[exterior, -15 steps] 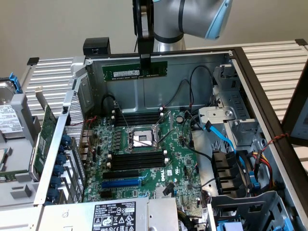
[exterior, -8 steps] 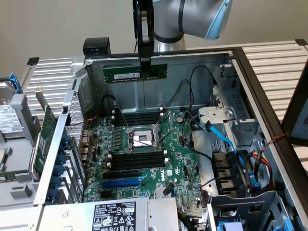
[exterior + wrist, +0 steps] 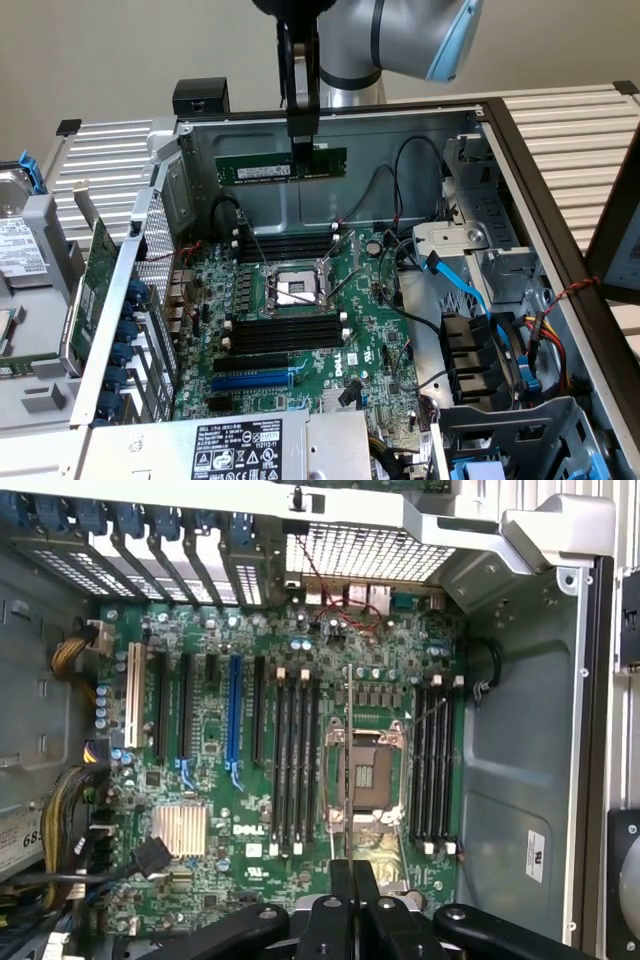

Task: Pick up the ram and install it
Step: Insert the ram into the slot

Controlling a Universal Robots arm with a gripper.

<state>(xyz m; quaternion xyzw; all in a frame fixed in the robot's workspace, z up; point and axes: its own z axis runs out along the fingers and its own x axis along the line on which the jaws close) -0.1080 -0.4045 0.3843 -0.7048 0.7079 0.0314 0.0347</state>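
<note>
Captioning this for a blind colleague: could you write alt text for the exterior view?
The gripper, shut on the ram, holds the green stick level in the air over the motherboard inside an open computer case. Below, black memory slots lie on either side of the CPU socket, all empty.

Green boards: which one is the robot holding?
The ram, the thin labelled stick pinched in the gripper above the motherboard, not the bracketed expansion card.

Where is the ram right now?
Exterior view: the ram hangs clamped in the gripper, held level above the motherboard, in front of the case's far metal wall.
</note>
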